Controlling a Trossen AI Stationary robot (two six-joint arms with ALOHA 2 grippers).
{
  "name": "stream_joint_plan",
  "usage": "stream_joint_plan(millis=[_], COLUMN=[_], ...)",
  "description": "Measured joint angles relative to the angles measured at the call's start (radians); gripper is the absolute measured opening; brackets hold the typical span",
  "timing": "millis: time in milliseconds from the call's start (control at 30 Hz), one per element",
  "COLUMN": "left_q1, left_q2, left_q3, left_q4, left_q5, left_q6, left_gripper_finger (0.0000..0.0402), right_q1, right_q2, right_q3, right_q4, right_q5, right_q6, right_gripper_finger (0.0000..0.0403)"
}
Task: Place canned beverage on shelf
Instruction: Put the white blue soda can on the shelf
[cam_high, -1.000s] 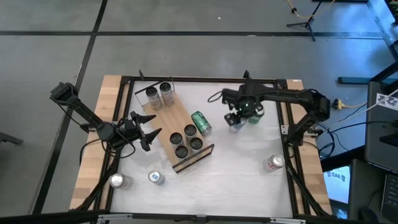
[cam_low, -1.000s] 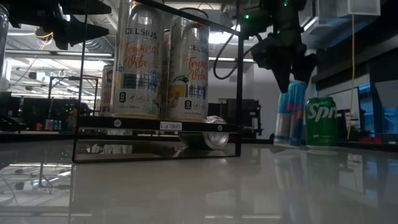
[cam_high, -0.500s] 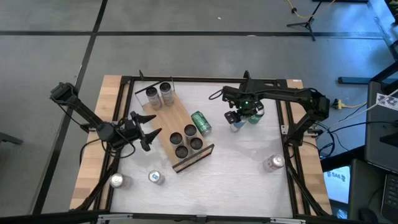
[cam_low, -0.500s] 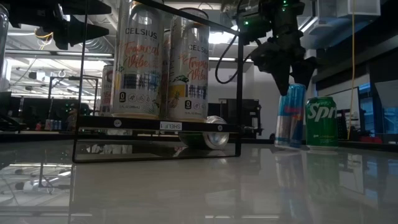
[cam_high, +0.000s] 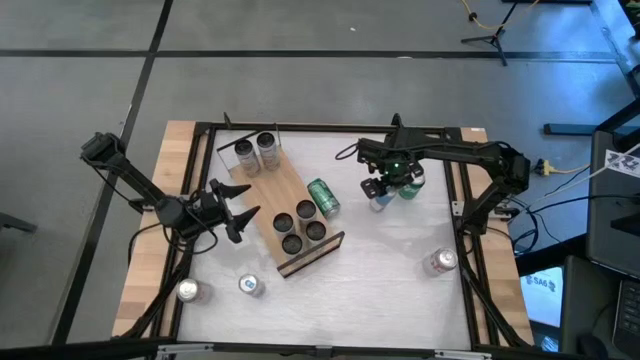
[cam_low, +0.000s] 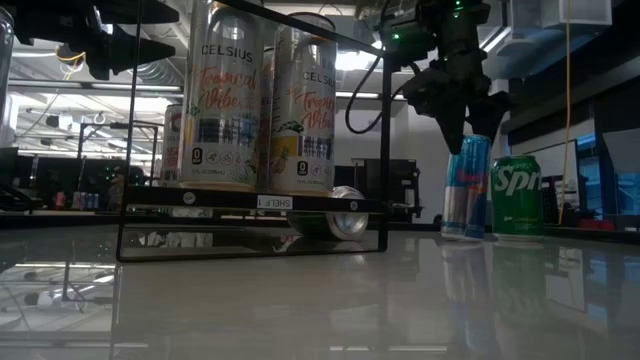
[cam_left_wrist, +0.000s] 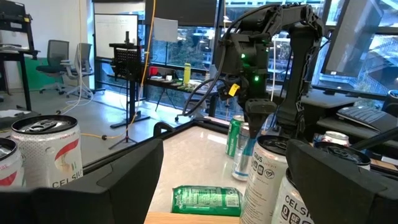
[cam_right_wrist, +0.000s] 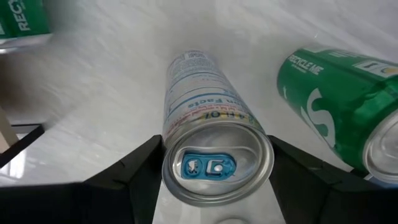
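the shelf (cam_high: 288, 205) is lying slantwise mid-table, carrying two cans (cam_high: 255, 152) at its far end and four dark-topped cans (cam_high: 300, 223) near its lip; a green can (cam_high: 323, 197) is lying on its side just beside it. the right gripper (cam_high: 381, 190) is clasping the slim blue can (cam_right_wrist: 208, 124) by its top, next to an upright green can (cam_low: 517, 195), having shifted slightly since a second ago. the left gripper (cam_high: 238, 211) is waiting beside the shelf, jaws spread, unmoved.

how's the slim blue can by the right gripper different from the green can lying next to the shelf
The slim blue can stands upright; the green can lies on its side. The blue can sits between the right gripper's jaws; the green can lies beside the shelf, untouched. The blue one looks narrower. Both rest on the table, off the shelf.
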Motion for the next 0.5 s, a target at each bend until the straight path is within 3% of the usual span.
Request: stream_joint_plan(millis=[500], left_q1=[0.000], left_q2=[0.000], left_q3=[0.000], left_q4=[0.000], left_q5=[0.000], left_q6=[0.000], left_gripper_finger=[0.0332], right_q1=[0.000], right_q2=[0.000], right_q3=[0.000], right_q4=[0.014], right_q5=[0.000], right_q6=[0.001], right_gripper_finger=[0.0246])
